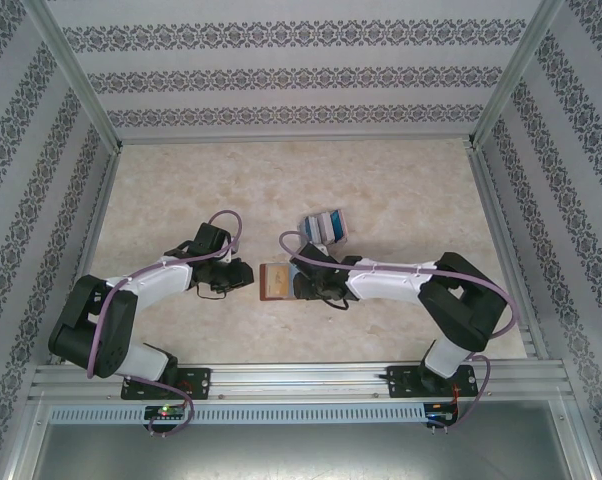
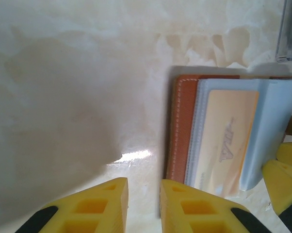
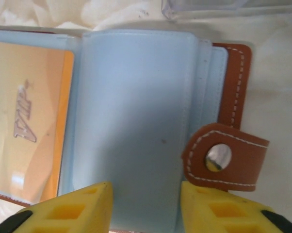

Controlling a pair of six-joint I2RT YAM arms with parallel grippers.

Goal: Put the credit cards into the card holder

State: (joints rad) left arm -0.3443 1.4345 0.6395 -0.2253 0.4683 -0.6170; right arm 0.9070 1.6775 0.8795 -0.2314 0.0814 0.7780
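Observation:
The card holder (image 1: 276,281) lies open on the table between my two grippers, with its brown cover (image 2: 181,126) underneath and its pale blue pockets facing up. An orange card (image 3: 24,126) sits in one pocket. The clasp tab (image 3: 226,155) with its metal snap sticks out to the right. My right gripper (image 3: 146,208) is open, its yellow fingers standing apart over a pale blue pocket leaf (image 3: 136,111). My left gripper (image 2: 143,204) is open by a narrow gap just left of the holder's brown edge, over bare table. Several credit cards (image 1: 326,228) stand in a row in a clear case behind the holder.
A clear plastic case (image 3: 209,7) lies just beyond the holder and also shows as the clear case (image 2: 289,29) at the top right of the left wrist view. The right gripper's yellow fingers (image 2: 284,170) are over the right part of the holder. Patterned walls and metal rails (image 1: 501,230) enclose the marble-look table (image 1: 281,180).

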